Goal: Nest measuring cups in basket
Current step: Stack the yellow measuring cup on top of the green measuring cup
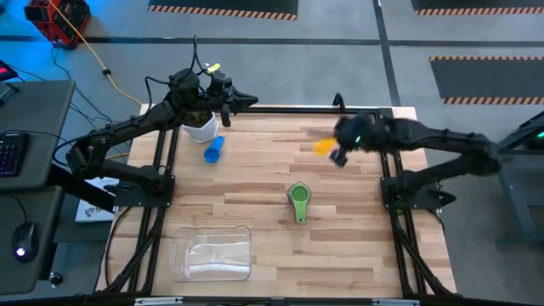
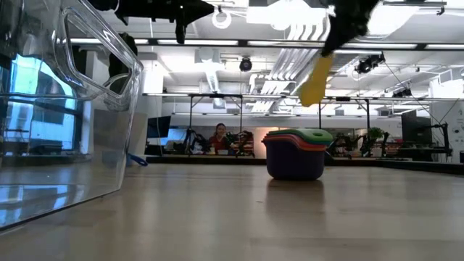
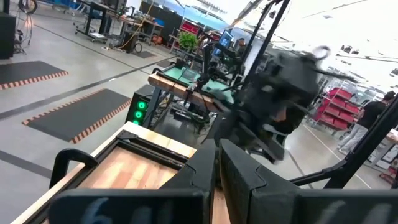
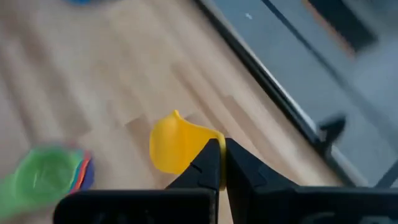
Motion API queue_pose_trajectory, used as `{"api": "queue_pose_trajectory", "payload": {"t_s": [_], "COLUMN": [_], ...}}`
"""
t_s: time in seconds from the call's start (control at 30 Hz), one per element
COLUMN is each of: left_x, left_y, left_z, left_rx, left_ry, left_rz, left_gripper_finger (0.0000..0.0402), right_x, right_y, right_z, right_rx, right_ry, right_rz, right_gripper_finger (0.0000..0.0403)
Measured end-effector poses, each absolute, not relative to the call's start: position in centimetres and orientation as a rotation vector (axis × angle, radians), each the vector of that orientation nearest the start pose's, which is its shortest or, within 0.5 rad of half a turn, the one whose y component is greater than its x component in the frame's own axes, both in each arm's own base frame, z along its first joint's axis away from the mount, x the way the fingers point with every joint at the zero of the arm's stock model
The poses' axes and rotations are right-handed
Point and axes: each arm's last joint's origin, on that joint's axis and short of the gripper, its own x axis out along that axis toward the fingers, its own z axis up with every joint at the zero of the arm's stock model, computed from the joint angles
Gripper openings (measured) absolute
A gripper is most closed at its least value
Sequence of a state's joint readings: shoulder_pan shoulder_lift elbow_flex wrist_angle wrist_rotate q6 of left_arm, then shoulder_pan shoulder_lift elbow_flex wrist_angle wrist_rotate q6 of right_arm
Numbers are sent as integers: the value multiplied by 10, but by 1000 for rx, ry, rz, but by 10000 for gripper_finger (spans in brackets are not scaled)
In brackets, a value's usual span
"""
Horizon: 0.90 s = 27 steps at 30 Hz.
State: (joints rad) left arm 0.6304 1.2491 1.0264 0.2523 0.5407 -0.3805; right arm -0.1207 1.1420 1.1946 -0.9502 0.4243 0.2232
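Both pincers shut, raised.

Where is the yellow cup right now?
From above, the yellow cup is on the table's right side, pinched in the right gripper and lifted off the wood, beyond the stacked cups.

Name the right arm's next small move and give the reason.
Probably carry the yellow cup over to the nested stack mid-table. The right gripper has its jaws shut on the cup's handle and holds it off the wood, apart from the stack.
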Motion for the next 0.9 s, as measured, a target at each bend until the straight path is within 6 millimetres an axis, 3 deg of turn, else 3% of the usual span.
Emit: {"api": "queue_pose_trajectory", "payload": {"t_s": [0.2, 0.43, 0.63, 0.9], "left_x": [236, 236, 236, 236], "left_y": [154, 154, 154, 154], "left_z": [361, 361, 361, 361], "left_rx": [-365, -344, -354, -375], "left_ry": [-41, -41, -41, -40], "left_rz": [84, 85, 84, 80], "left_gripper_finger": [12, 12, 13, 15], "right_x": [251, 285, 317, 336], "right_y": [28, 92, 122, 141], "right_z": [337, 312, 282, 273], "right_rx": [-260, -483, -550, -570], "right_ry": [930, 968, 1075, 1126], "right_rz": [-410, -434, -504, -615], "right_gripper_finger": [0, 0, 0, 0]}}
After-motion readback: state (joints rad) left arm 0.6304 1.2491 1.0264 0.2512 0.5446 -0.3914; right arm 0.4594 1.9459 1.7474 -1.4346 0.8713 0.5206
